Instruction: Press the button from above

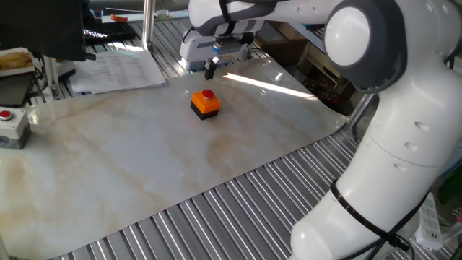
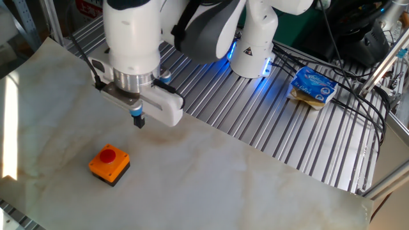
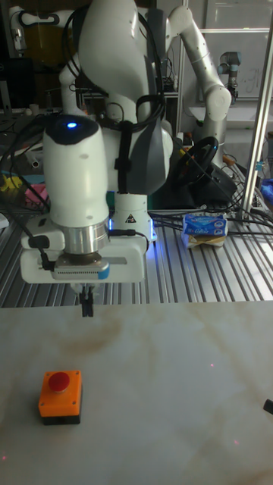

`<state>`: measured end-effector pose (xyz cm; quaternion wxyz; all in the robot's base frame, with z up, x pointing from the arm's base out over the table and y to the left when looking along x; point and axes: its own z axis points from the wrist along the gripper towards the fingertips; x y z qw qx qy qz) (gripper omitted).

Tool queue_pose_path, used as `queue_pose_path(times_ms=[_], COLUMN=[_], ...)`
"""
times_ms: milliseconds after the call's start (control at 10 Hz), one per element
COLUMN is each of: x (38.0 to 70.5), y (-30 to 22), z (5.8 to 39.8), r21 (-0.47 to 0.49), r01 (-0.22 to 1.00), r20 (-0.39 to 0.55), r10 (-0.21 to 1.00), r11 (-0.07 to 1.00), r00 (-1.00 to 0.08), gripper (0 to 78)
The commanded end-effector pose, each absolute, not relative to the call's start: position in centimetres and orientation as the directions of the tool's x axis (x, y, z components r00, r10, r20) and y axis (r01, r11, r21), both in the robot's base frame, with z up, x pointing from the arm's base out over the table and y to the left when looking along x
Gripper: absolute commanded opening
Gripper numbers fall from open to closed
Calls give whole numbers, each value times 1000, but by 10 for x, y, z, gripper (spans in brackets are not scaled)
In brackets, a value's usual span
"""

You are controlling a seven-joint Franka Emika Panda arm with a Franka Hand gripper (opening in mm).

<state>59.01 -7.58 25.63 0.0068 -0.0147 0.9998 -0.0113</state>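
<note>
Button unit free-standing on marble-pattern sheet; gripper raised, not over it.

The button tops a small orange box on the sheet. Judged light and rigid, liable to skid or tip: contact the red cap centrally, straight down, no grasp needed. Gripper hangs above and to one side, well apart; fingers appear together at the tips in the tall fixed view.

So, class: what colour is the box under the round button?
Orange box, black base; clearest in the other fixed view.
</note>
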Motion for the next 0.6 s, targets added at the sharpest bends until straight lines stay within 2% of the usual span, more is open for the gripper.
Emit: queue_pose_path(times_ms=[100,600], x=[596,623], y=[-82,-110], z=[252,233], r21=[-17,8], r01=[-32,-58], r20=[-18,-20], r10=[-32,-58], r11=[999,998], r00=[-999,-998], gripper=[0,0])
